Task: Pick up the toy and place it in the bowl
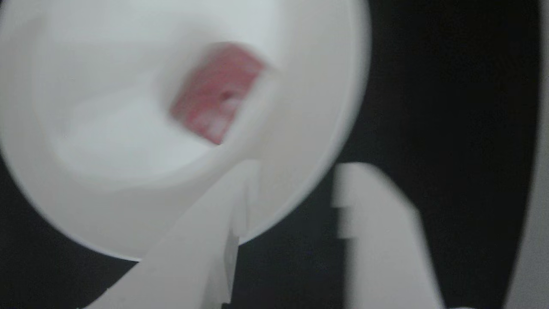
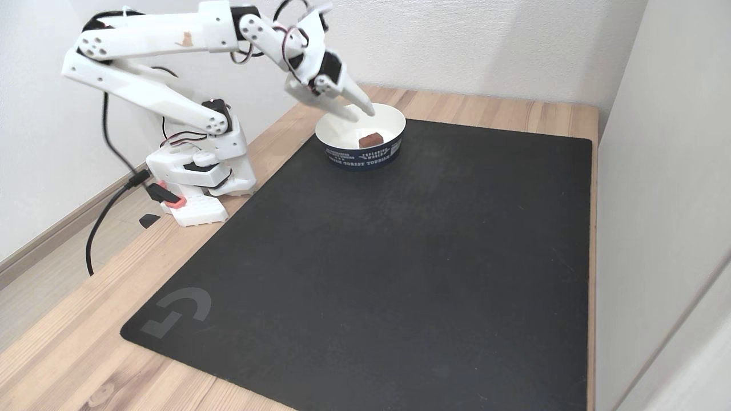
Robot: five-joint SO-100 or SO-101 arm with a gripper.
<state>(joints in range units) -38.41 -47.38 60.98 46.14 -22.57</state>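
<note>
The wooden table (image 2: 491,111) carries a large black mat (image 2: 400,257) that covers most of its top. At roughly ten o'clock from the mat's centre in the fixed view stands the white arm (image 2: 154,91), its base just off the mat's edge and its upper links folded over toward the far end of the mat. Near twelve o'clock on the mat sits the bowl (image 2: 361,157) — white inside, with a dark printed band round its outer wall. The gripper (image 2: 357,111) hangs over the bowl's rim at the side nearest the arm, at about ten o'clock of the bowl, tips pointing down into the opening.

In the other view, which is blurred, two white fingers (image 1: 201,240) rise from the bottom edge with a clear gap of dark mat between them — the jaws stand apart and nothing lies between them. The gripper (image 1: 296,180) is above the bowl (image 1: 300,86) here.

The toy (image 2: 370,138) lies on the bowl's floor, toward three o'clock of its middle in the fixed view, free of the fingers. In the other view the toy (image 1: 214,92) appears pinkish-red with a small dark spot on its face.

By my reading the task is essentially done: the toy is in the bowl and let go. What seems left is drawing the arm clear of the bowl.
</note>
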